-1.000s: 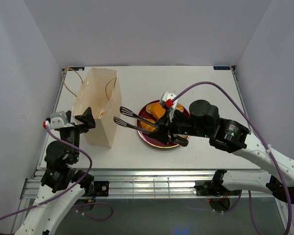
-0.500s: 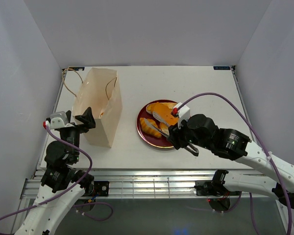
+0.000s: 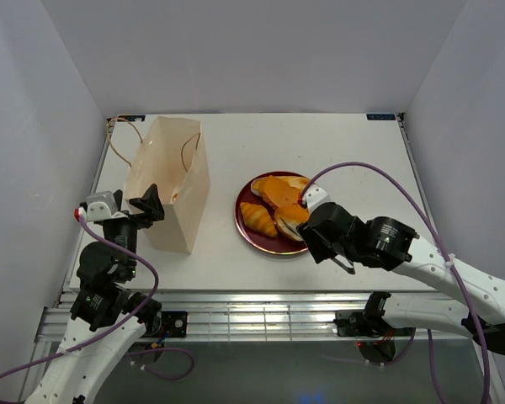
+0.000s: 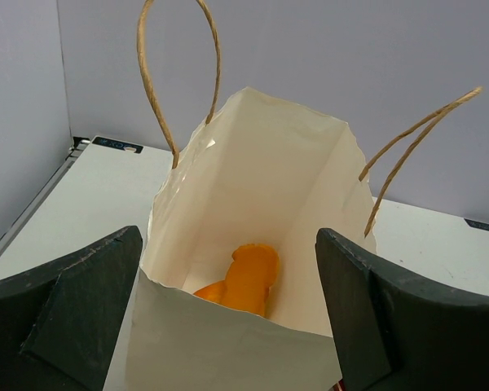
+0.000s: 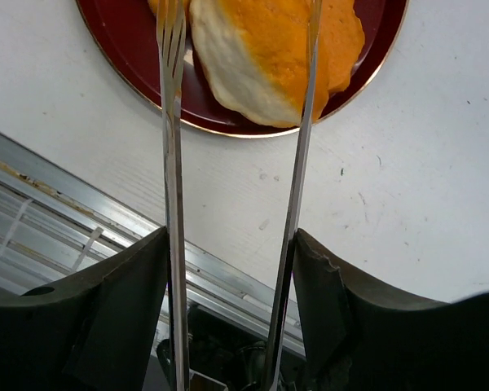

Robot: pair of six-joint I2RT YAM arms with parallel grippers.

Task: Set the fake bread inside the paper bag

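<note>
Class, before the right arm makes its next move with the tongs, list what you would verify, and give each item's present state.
1. The paper bag stands upright with its mouth open: ok.
2. The left gripper is open, both fingers in front of the bag: ok.
3. The tongs are held in the right gripper: ok.
4. The tong arms straddle a bread piece on the red plate: ok.
5. The tongs are pressed firmly onto that piece: cannot tell.
6. The bag has room beside the piece already inside: ok.

Matt cream paper bag (image 4: 269,179); glossy orange toy bread (image 5: 269,49); thin polished metal tongs (image 5: 173,204); glossy dark red round plate (image 5: 124,39).
</note>
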